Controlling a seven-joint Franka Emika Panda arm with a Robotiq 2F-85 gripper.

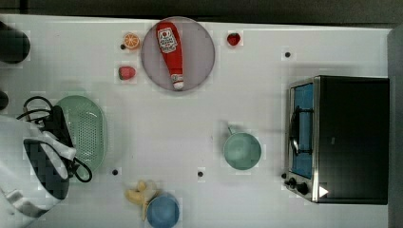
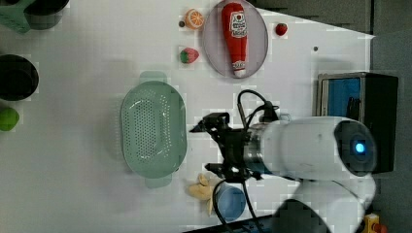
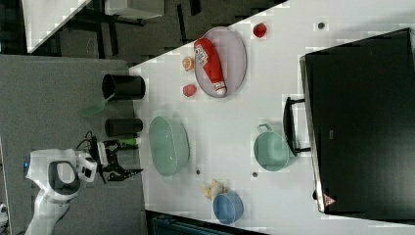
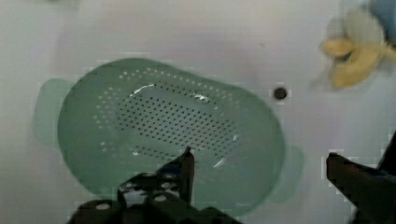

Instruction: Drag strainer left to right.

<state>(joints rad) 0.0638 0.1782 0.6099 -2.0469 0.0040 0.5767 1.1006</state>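
Gripper (image 2: 206, 148) spread wide, nothing between the fingers, sitting above the table (image 1: 180, 123) and not touching anything. Strainer (image 2: 153, 127) is the nearest item, just beside the fingertips toward the left view's left; in the wrist view one finger (image 4: 186, 170) overlaps the strainer (image 4: 168, 135) rim, the other sits off past its small end handle. Strainer is upright on the table, empty, at the top view's left. Next out from the gripper: banana (image 2: 203, 187) and blue bowl (image 2: 231, 203), touching each other, close by. Further: green cup (image 1: 242, 150) mid-table, well apart from the strainer. Far side: grey plate (image 1: 197, 59) with ketchup bottle (image 1: 172, 52) lying on it, orange slice (image 1: 131, 41) and strawberry (image 1: 127, 72) beside the plate. Toaster oven (image 1: 349, 137) farthest, at the top view's right.
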